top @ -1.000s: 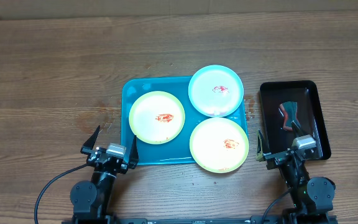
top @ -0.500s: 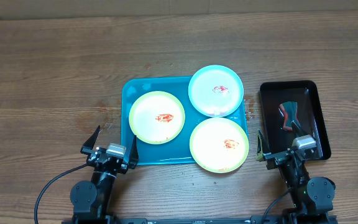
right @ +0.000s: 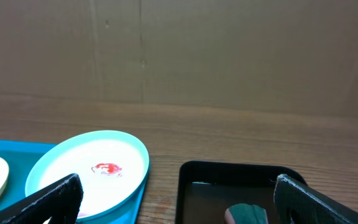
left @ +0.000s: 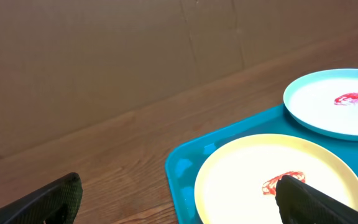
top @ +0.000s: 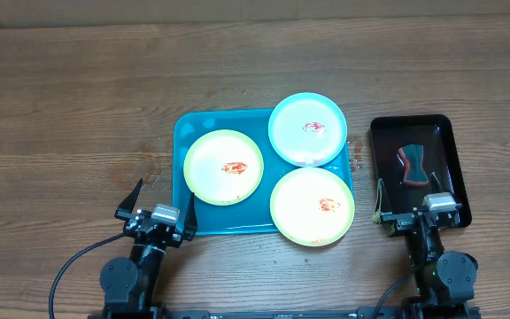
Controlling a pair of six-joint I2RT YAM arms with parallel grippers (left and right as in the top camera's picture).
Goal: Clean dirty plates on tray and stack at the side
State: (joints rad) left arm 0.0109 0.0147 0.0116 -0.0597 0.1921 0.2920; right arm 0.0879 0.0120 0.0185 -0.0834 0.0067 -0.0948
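Wood table [top: 60, 106]: right end effector [top: 419, 204] (spread, empty) just swung square to sponge [top: 413, 163] ahead; left end effector [top: 160, 206] spread too; wiping plates [top: 224, 167] likely next.

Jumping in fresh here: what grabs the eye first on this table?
Three red-smeared plates crowd the turquoise tray mid-table: a yellow-green plate on the left, a light blue plate overhanging its far right corner, and a second yellow-green plate overhanging the near right edge. To the right sits a black tray holding a green-and-red item.
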